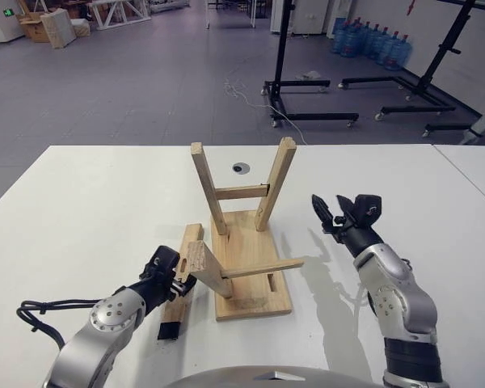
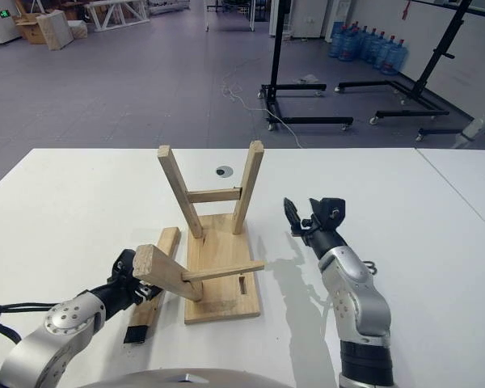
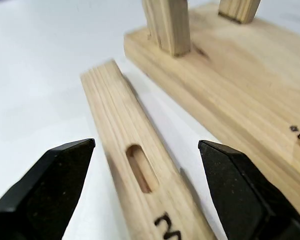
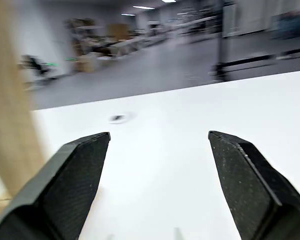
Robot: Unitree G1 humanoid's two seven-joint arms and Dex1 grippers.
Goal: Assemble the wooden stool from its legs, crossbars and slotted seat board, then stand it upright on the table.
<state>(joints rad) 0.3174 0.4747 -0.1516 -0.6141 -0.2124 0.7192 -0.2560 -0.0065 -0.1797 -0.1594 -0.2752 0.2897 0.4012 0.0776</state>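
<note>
The slotted seat board [image 1: 246,242] lies flat on the white table [image 1: 89,202]. Two legs [image 1: 208,186] [image 1: 276,182] stand in its far end, joined by a crossbar [image 1: 241,191]. At the near end a third leg [image 1: 206,267] leans to the left, and its crossbar [image 1: 263,267] juts out to the right. A loose leg [image 3: 140,165] with a slot lies on the table left of the board. My left gripper [image 3: 147,150] is open, one finger on each side of this leg. My right gripper [image 1: 330,208] hangs open and empty to the right of the board.
A small round hole [image 1: 241,168] sits in the table behind the stool. A black cable [image 1: 32,311] loops from my left arm. A second table [image 1: 477,162] adjoins on the right. Black wheeled stands [image 1: 307,89] are on the floor beyond.
</note>
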